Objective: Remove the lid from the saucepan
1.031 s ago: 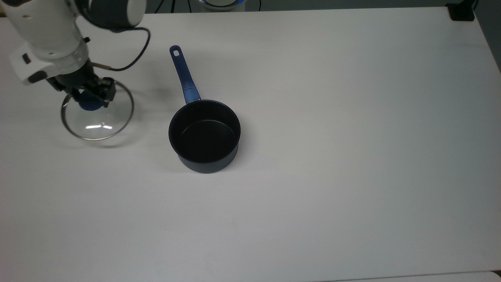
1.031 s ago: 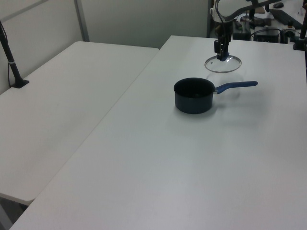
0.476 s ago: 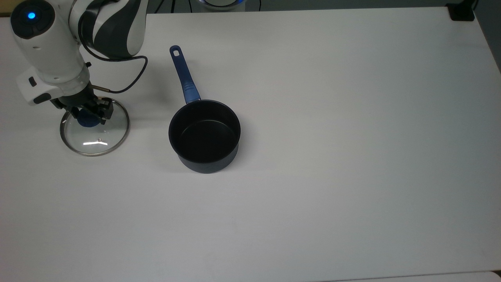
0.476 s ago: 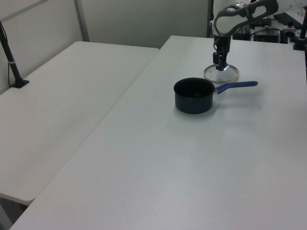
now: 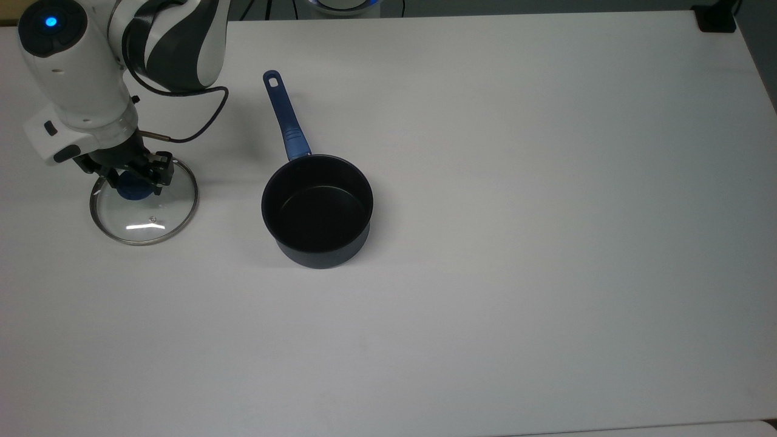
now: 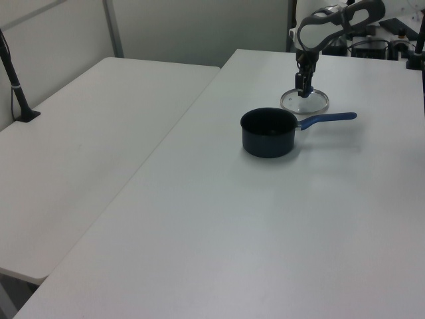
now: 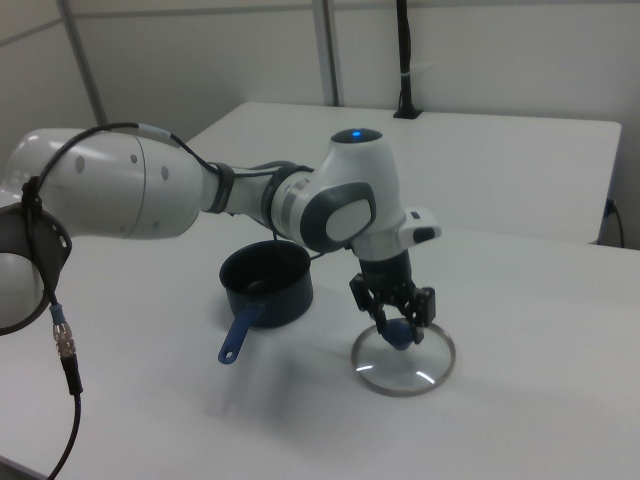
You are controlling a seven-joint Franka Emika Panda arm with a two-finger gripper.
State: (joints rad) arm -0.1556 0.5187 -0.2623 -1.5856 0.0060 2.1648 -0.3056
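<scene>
Glass lid point(image 5: 144, 209): 1 | saucepan point(image 5: 317, 210): 1 | tool point(image 5: 135, 180) gripping lid knob

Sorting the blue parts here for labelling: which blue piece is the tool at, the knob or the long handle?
The round blue knob on the glass lid; the tool sits over it. The long handle belongs to the saucepan, standing apart.

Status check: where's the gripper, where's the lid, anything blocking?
Gripper around the lid's knob. Lid flat on table, off and apart from saucepan, to the top view's left. Nothing in the way.
</scene>
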